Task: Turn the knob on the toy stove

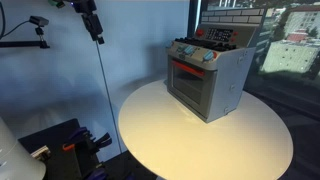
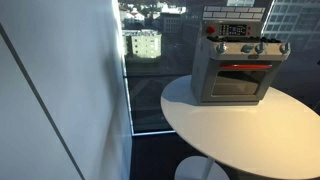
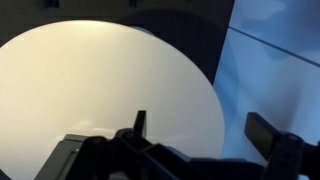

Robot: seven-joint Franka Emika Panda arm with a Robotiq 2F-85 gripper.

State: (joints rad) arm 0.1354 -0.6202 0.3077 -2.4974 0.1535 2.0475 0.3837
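Observation:
The toy stove point(image 1: 207, 75) is a small grey box with a red-handled glass door, standing at the far side of a round white table point(image 1: 200, 145). It shows in both exterior views point(image 2: 237, 70). A row of blue knobs point(image 1: 192, 54) runs along its front top edge above the door point(image 2: 250, 48). In the wrist view my gripper point(image 3: 200, 122) is open and empty, high above the table point(image 3: 100, 90) near its rim. The stove is partly in the wrist view. A dark hanging shape point(image 1: 90, 15) at the top of an exterior view looks like my gripper, well away from the stove.
A window with a city view point(image 2: 145, 45) lies behind the stove. A camera on a mount point(image 1: 38, 22) and dark equipment point(image 1: 70, 145) stand beside the table. A pale wall point(image 2: 60, 90) fills one side. A thin line point(image 1: 105, 85) hangs down near the table's edge.

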